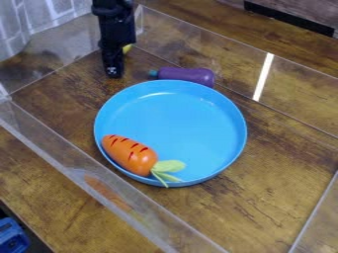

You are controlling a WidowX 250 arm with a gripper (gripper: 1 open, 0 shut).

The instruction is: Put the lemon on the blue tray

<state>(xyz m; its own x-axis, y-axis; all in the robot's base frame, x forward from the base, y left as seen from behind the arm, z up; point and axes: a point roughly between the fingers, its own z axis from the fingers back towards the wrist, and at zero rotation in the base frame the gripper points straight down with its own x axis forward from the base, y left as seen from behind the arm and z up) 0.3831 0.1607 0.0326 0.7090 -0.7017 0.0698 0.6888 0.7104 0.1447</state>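
Barely visible lemon [128, 46] behind claw [114, 65]

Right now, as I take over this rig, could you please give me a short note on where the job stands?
Gripper: black, pointing down at the back left of the table, shut. A sliver of yellow shows at its right side, so the small yellow toy lemon looks to be behind it, not held, and the fruit is mostly hidden.
Large round blue plastic tray: centre of the wooden table, holding only the orange striped toy carrot with green leaves at its front left rim.
Purple toy eggplant: on the table behind the tray.
Done: nothing yet; the lemon is not grasped.
Left: grasp the lemon, carry it over to the tray and release it there.
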